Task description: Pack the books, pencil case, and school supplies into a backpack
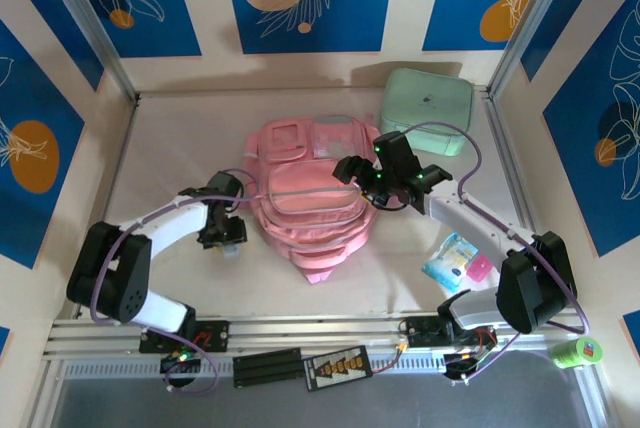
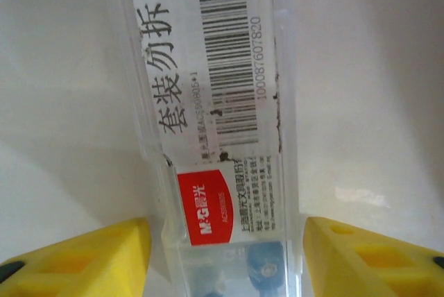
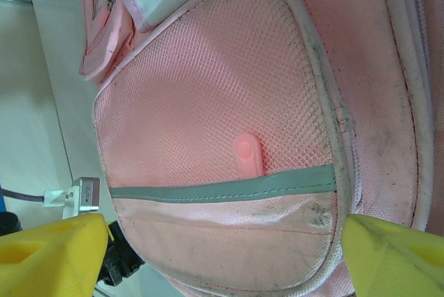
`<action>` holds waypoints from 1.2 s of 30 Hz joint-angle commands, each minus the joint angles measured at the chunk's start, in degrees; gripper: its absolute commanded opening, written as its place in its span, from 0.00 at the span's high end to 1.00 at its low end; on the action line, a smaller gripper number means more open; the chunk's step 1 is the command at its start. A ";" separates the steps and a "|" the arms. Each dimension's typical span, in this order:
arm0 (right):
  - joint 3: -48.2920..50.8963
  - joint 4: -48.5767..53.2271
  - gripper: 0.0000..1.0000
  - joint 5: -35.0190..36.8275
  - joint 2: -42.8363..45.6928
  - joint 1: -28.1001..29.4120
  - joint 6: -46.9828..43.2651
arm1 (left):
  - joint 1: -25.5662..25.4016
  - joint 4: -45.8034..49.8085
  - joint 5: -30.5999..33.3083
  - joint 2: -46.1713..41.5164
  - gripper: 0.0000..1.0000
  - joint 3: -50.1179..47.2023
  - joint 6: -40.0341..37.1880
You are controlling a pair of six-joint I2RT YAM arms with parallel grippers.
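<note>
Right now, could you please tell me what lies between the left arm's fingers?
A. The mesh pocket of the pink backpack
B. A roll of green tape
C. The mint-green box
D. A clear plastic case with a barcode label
D: the left wrist view shows a clear plastic case, with a barcode and a red label, lying between the left arm's yellow fingers, one on each side.
</note>
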State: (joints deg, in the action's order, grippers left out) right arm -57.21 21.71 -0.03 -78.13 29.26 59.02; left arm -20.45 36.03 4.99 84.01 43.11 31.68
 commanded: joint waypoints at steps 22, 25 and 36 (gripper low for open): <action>-2.00 -5.87 0.13 -8.78 -1.63 1.31 -2.46 | -0.45 10.28 -6.80 -12.01 0.62 7.85 -4.29; -2.80 -8.83 0.14 -12.72 -3.32 2.30 -3.42 | -1.50 9.12 -11.83 -15.08 0.63 10.16 -5.59; -8.32 -12.35 0.23 -23.24 -9.62 5.51 -6.34 | -10.28 -2.29 -24.01 -15.08 0.63 14.68 -11.85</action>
State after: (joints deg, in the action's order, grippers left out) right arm -63.29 10.52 -18.24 -86.91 34.26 54.39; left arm -29.28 37.15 -14.74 68.01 55.66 23.22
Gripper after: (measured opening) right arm 0.779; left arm 0.383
